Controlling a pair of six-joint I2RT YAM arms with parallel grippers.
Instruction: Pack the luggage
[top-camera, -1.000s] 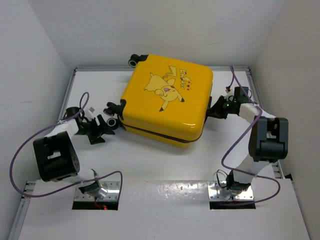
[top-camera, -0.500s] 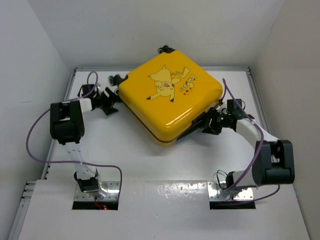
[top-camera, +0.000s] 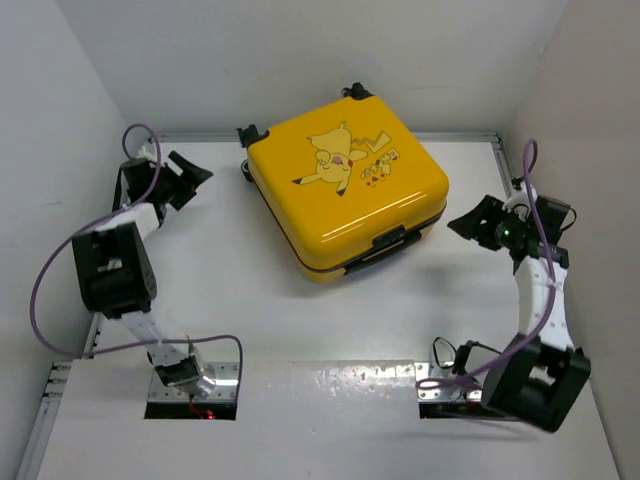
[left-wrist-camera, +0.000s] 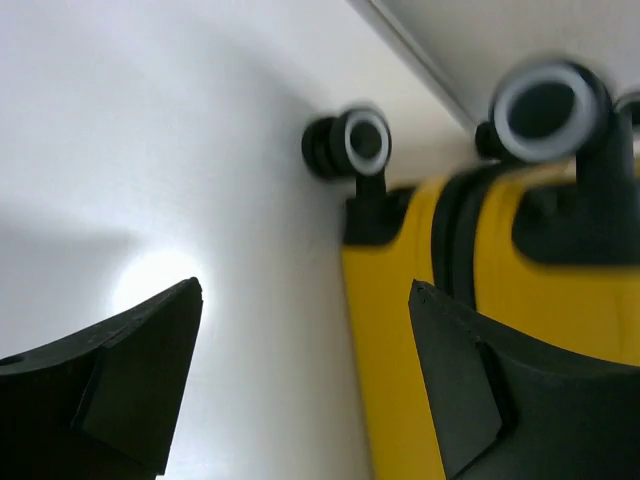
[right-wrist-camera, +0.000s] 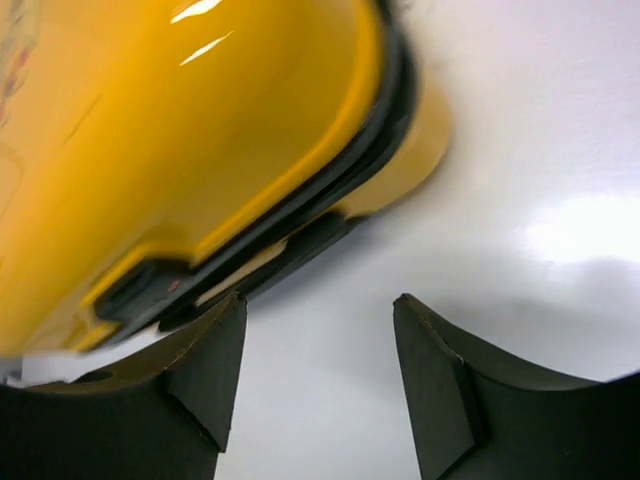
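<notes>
The left gripper (left-wrist-camera: 305, 290) and the right gripper (right-wrist-camera: 320, 300) are both seen wide open and empty. The luggage (top-camera: 345, 195) is laid flat on the table (top-camera: 250, 300) between them, touched by neither.

The luggage (top-camera: 345, 190) is glossy yellow, with a cartoon Pikachu print on its lid and a black zipper band around the seam. Its wheels (left-wrist-camera: 365, 142) are black, ringed in pale grey. The counter (top-camera: 300, 320) is white, the fingers (left-wrist-camera: 130, 380) matte black, and the cables (top-camera: 45, 290) purple.

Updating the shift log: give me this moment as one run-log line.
luggage: lid shut, flat on table | left gripper: open, clear of it | right gripper: open, clear of it
</notes>
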